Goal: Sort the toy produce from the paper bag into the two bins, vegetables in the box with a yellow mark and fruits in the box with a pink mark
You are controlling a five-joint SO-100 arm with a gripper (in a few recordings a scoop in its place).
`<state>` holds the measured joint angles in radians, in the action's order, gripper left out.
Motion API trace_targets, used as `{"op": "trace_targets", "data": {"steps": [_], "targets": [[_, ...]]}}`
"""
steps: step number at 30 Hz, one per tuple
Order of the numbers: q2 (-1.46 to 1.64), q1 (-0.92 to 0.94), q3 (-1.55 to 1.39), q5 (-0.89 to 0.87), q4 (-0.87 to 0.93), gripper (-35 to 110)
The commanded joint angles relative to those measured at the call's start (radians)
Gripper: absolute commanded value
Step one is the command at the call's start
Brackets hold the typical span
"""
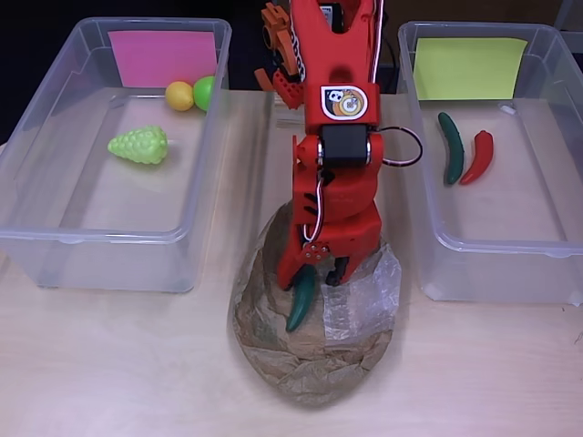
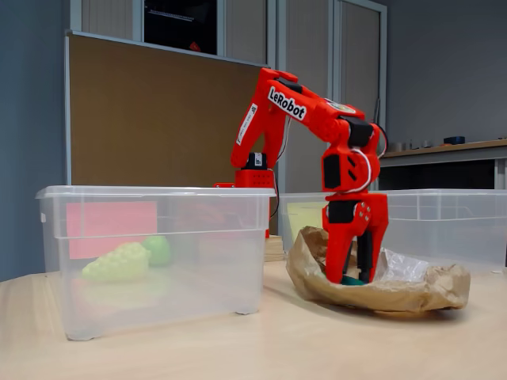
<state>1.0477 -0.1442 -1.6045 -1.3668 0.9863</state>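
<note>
The red tool (image 1: 319, 273) reaches down into the crumpled paper bag (image 1: 314, 364) on the tabletop (image 1: 109, 364), and its fingers are closing around a dark green toy vegetable (image 1: 301, 305) that still lies in the bag. In the overhead view, the pink-marked bin (image 1: 55, 146) at the left holds green grapes (image 1: 138, 146), a yellow ball (image 1: 179, 96) and a green ball (image 1: 204, 92). The yellow-marked bin (image 1: 537, 264) at the right holds a green cucumber (image 1: 451, 147) and a red chili (image 1: 478, 157) just beside each other.

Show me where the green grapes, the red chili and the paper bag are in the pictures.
green grapes (image 1: 138, 146), overhead view, middle of the bunch.
red chili (image 1: 478, 157), overhead view, middle of its curved body.
paper bag (image 1: 310, 369), overhead view, crumpled brown front part.
</note>
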Motion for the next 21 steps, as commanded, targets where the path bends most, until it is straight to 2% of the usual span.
{"op": "trace_targets", "data": {"steps": [1,10,21], "targets": [[-0.02,0.003,0.02,-0.032,0.003,24],[-0.046,0.003,0.083,0.006,0.055,7],[0.23,-0.026,0.196,0.054,0.399,7]]}}
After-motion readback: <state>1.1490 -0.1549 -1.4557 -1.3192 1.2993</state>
